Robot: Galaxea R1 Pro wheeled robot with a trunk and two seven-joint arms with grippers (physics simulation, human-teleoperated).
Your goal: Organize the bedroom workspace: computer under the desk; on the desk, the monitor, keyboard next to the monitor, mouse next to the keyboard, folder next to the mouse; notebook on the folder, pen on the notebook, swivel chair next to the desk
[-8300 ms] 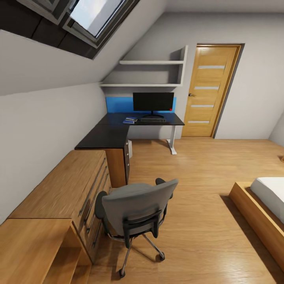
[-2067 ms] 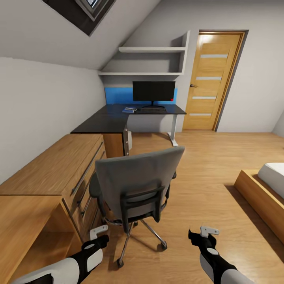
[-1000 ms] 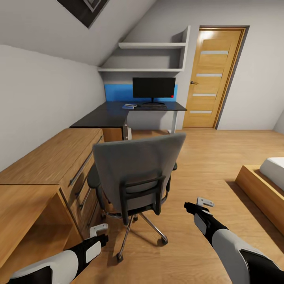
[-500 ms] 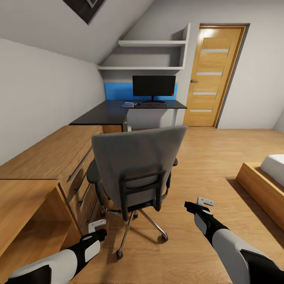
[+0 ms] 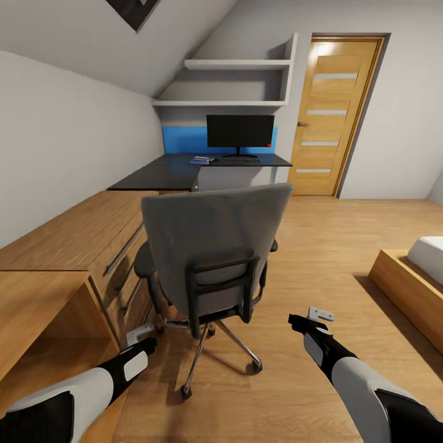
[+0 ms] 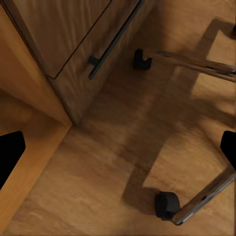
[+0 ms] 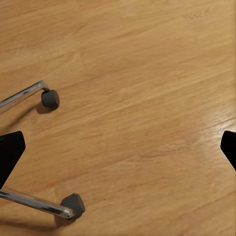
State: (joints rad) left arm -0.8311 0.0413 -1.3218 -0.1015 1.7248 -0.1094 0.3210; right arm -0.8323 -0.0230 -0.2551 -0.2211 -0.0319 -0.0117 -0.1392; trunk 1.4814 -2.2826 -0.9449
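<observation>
Robot has rolled closer: grey upholstered swivel chair [image 5: 212,246] now looms larger just ahead, back toward camera, still well short of the long black L-shaped desk [image 5: 184,172]. Left gripper [image 5: 140,335] has dropped lower, near the chair's chrome base, beside the light wooden drawer chest [image 5: 80,237]; fingers spread, holding nothing. Right gripper [image 5: 311,319] unchanged, also parted and empty. Likely lining up to push the chair deskward.

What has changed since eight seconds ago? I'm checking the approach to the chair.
The robot has rolled up behind the swivel chair, which now looms larger. Both arms rose into view; the left gripper and right gripper hang open and empty. The chair, desk and monitor stayed put.
</observation>
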